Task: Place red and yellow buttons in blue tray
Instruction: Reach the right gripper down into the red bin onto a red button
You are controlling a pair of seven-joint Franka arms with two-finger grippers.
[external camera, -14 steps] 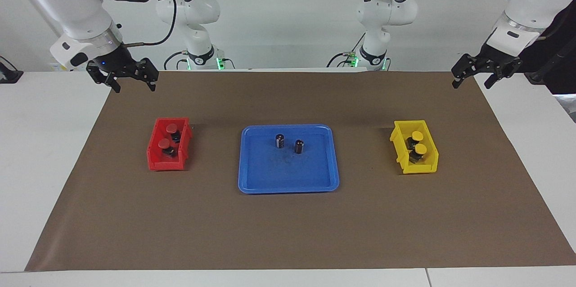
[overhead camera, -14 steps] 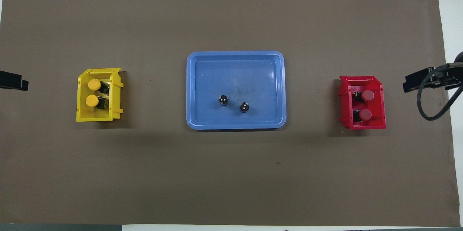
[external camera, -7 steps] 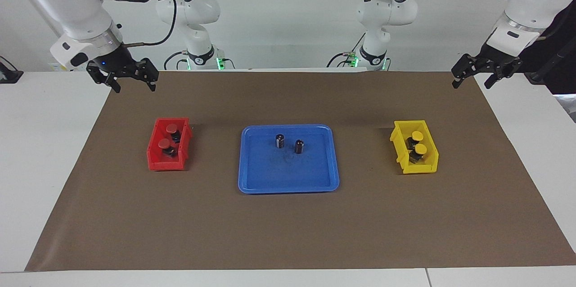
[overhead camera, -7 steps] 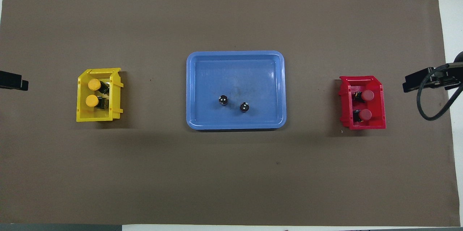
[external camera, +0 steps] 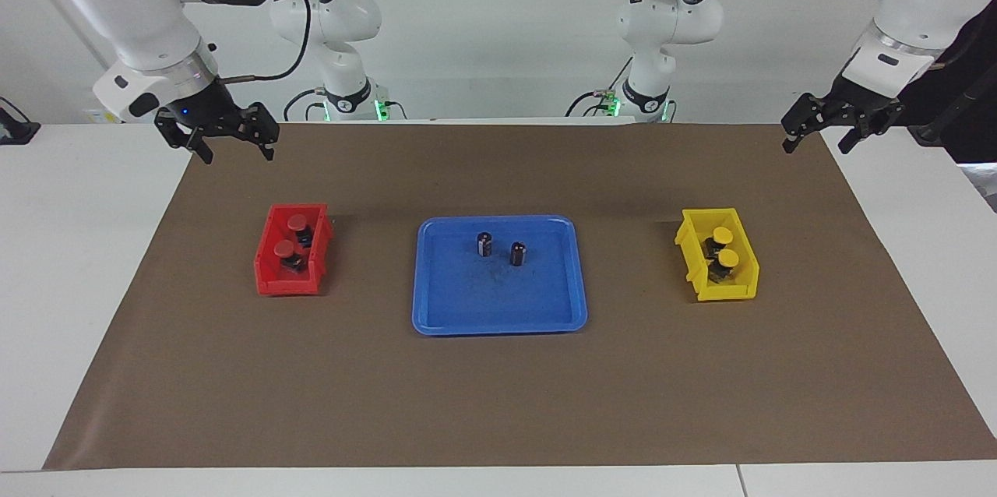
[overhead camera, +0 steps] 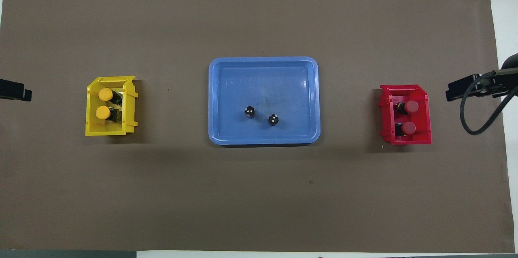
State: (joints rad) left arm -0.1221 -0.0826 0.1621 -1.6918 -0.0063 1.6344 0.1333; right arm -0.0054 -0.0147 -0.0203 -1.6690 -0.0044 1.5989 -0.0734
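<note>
Nothing's in the blue tray (external camera: 498, 302) yet except two dark capless cylinders (external camera: 484, 244), standing upright nearer the robots' edge of it. The two red buttons (external camera: 296, 223) sit in the small red bin (external camera: 269, 279) toward the right arm's end of the worktop (external camera: 78, 248), and the two yellow buttons (external camera: 723, 236) are in the small yellow bin (external camera: 736, 290) toward the left arm's end. Tray's in the middle between them.

Right pincer (external camera: 231, 149) hangs wide open and empty over the middle of the mat's right edge, nearest the red bin. Left pincer (external camera: 818, 137) is also wide open, holding nothing, up over the middle of the mat's left edge near the yellow bin.

My take on the first pick: the buttons look packed close together and lying tilted in their bins, so I'd come straight down over one cap and grab the cap or the neck under it, staying clear of the bin walls and the neighbouring button. When dropping off, aim for the bare part of the tray so those cylinders don't get knocked over.

Surface is a brown mat (external camera: 498, 403) over a white worktop, plain white wall by the arm bases, some cables and green lights there.
</note>
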